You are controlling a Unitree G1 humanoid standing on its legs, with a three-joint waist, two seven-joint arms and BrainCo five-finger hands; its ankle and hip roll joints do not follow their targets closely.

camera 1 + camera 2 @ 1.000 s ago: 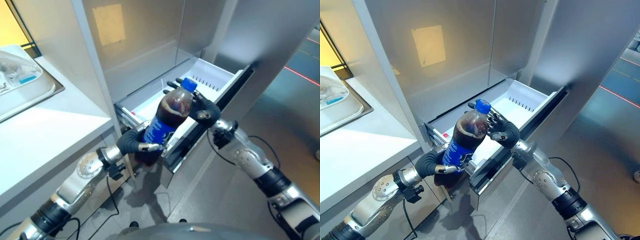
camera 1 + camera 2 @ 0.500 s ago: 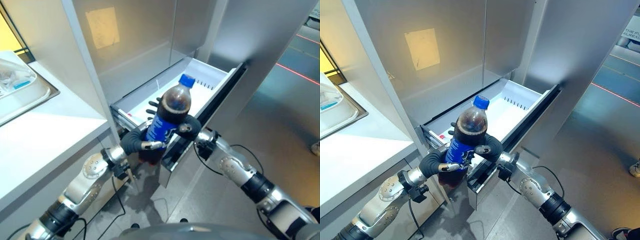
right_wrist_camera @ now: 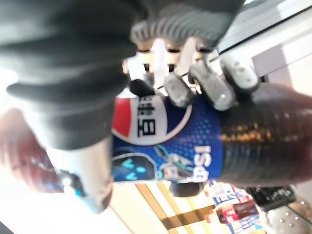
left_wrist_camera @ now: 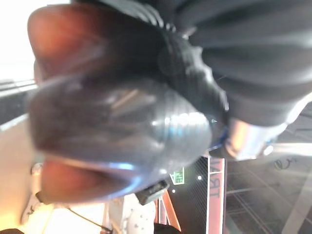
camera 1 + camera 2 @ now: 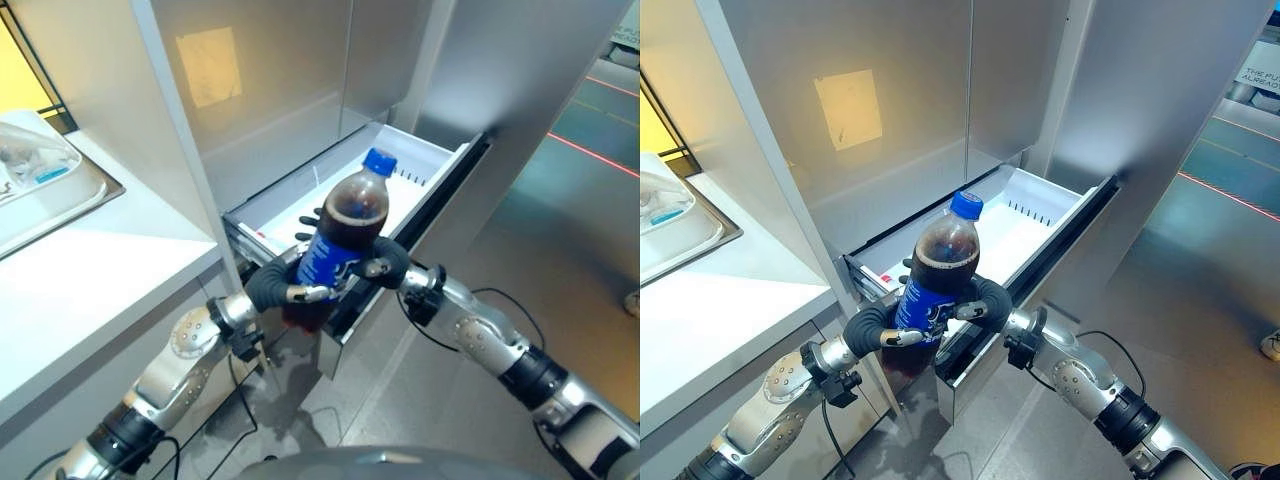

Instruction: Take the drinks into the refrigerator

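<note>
Cola bottle (image 5: 936, 283), dark drink, blue cap, blue label; long axis near upright, cap tipped slightly toward the open drawer. Held off the floor in the left hand at the drawer's near front corner. Left hand (image 5: 872, 327) wraps the lower body from the robot's left, fingers curled round it. Right hand (image 5: 985, 302) is open at the label band from the right, fingers stretched out behind the bottle, not yet gripping. Label print not read off. White refrigerator drawer (image 5: 1045, 203) lies just beyond the hands, pulled out; bottle must go forward and down into it. Table (image 5: 710, 310) with a tray (image 5: 680, 235) well off to the left.
</note>
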